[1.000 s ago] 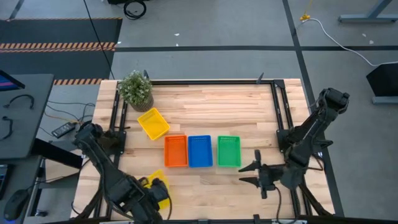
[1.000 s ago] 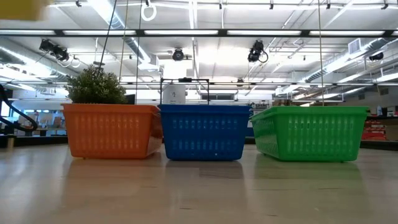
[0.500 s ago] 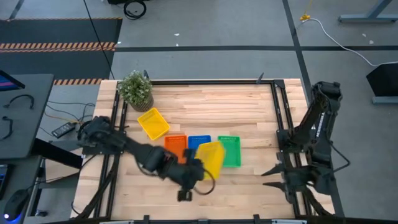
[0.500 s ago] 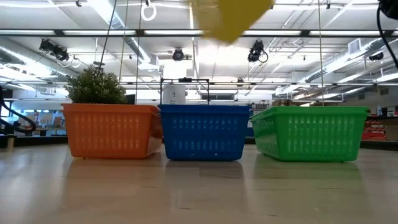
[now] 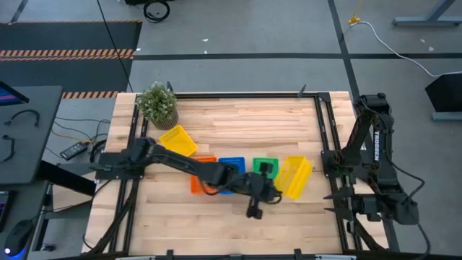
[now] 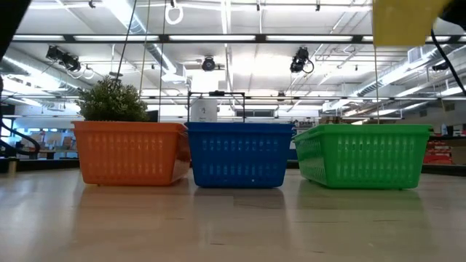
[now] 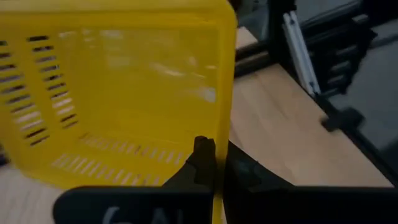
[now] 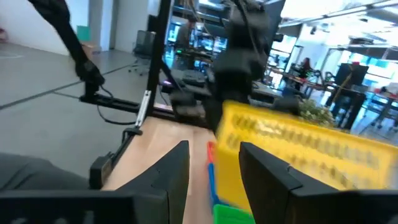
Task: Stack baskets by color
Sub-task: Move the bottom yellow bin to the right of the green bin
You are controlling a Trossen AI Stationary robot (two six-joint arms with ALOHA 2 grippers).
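One yellow basket (image 5: 297, 175) is held aloft, clamped by the left end effector (image 5: 268, 183); the right end effector (image 5: 345, 206) is spread, holding nothing, at the worktop (image 5: 238, 119) edge.

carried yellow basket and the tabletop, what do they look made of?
Yellow basket, pinched at its rim by the left gripper: looks like thin moulded plastic, smooth with a slight sheen, rows of slots cut through its sides, light showing through the walls.

Tabletop: looks like light wood, laid in long strips with visible grain and a matte finish; could be laminate.

Two yellow baskets (image 5: 177, 142), one orange (image 5: 196, 185), blue (image 5: 231, 163), green (image 5: 264, 164).
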